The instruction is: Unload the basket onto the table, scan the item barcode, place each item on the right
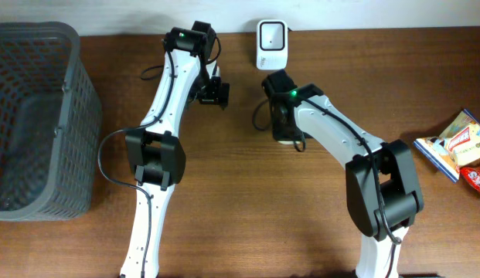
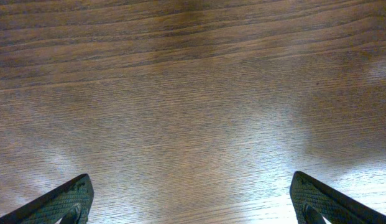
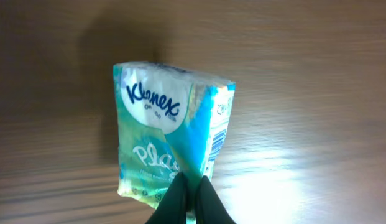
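From overhead, the right arm (image 1: 340, 133) covers nearly all of the Kleenex tissue pack (image 3: 171, 137). The grey basket (image 1: 79, 116) runs off the left edge, and the snack packets (image 1: 462, 145) are clipped at the right. The left end effector (image 2: 191, 190) shows only its fingertips (image 2: 67, 200), cut by the bottom edge. Blur smears the pack's small side print past reading.

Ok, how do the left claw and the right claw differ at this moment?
The left claw stands wide open; the right claw is pinched shut. The left claw holds nothing, with only table wood showing between its fingers; the right claw grips an edge of a Kleenex tissue pack. Both have dark fingers and face the same wooden table.
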Controlling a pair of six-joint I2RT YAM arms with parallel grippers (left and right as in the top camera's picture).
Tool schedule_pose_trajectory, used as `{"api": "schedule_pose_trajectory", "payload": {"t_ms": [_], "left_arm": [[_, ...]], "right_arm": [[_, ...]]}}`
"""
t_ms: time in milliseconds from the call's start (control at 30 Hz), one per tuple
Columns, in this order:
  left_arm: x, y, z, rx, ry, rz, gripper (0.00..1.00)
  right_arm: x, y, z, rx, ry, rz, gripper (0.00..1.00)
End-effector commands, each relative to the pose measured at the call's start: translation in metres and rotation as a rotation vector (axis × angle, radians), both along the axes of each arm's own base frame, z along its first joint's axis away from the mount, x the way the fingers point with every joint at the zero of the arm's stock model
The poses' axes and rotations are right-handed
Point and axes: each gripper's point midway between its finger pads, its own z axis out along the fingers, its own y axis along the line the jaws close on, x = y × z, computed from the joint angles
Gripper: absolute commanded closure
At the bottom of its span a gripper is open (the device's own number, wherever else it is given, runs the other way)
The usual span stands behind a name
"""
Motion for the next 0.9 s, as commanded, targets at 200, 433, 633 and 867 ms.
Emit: {"api": "schedule_pose_trajectory", "payload": {"t_ms": [200,433,633,867], "left_arm": [[-0.001,0.004,0.007,0.012,-0.008,0.015,0.01],[-0.002,0.005,0.007,0.014,-0.002,0.015,0.01],[-0.002,0.004,0.007,0.013,-0.004,0.015,0.01],[-0.002,0.005,0.007,0.013,-0.004,0.015,0.01]], "right_arm": [[0.003,-0.042,0.02,-0.299,-0.036,0.026,0.96],[-0.015,-0.05,-0.012,-0.33,0.045,0.04,0.96],[-0.017,-0.036,-0.014,-0.317,0.041,0.07,0.96],[-0.019,0.002,-0.009,-0.354,-0.014,0.189,0.89]]}}
